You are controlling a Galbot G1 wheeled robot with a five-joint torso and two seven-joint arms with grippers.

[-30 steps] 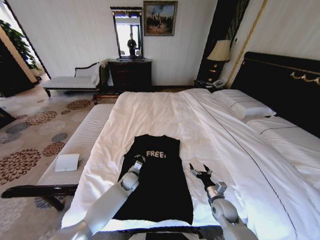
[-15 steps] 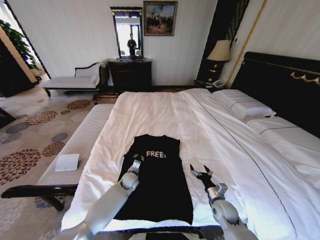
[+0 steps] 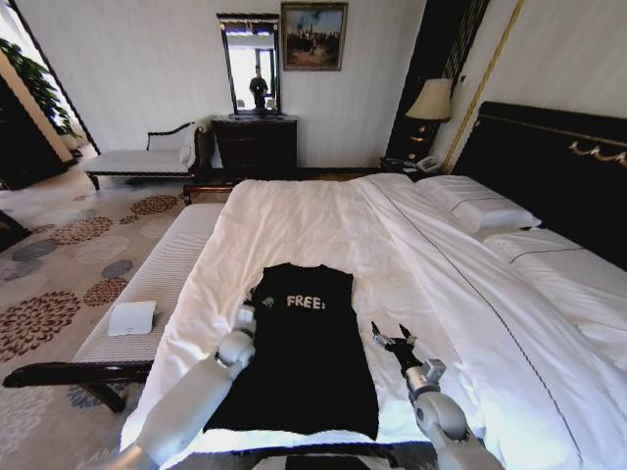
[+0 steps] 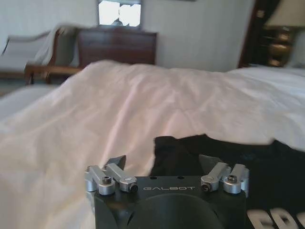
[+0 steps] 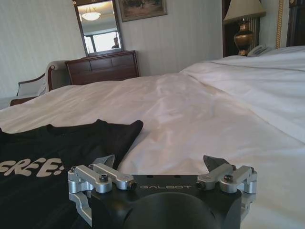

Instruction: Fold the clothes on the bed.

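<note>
Head view: a black T-shirt (image 3: 304, 352) with white "FREE!" lettering lies flat on the white duvet of the bed (image 3: 323, 220), near the bed's foot edge; the left gripper (image 3: 246, 315) sits at the shirt's left edge beside the lettering; the right gripper (image 3: 390, 341) hovers over bare duvet just right of the shirt, fingers spread.

Left wrist view: the left gripper (image 4: 164, 164) is open, its fingers over the shirt's upper corner (image 4: 190, 152).

Right wrist view: the right gripper (image 5: 159, 162) is open over the duvet; the shirt (image 5: 62, 157) lies beside it.
</note>
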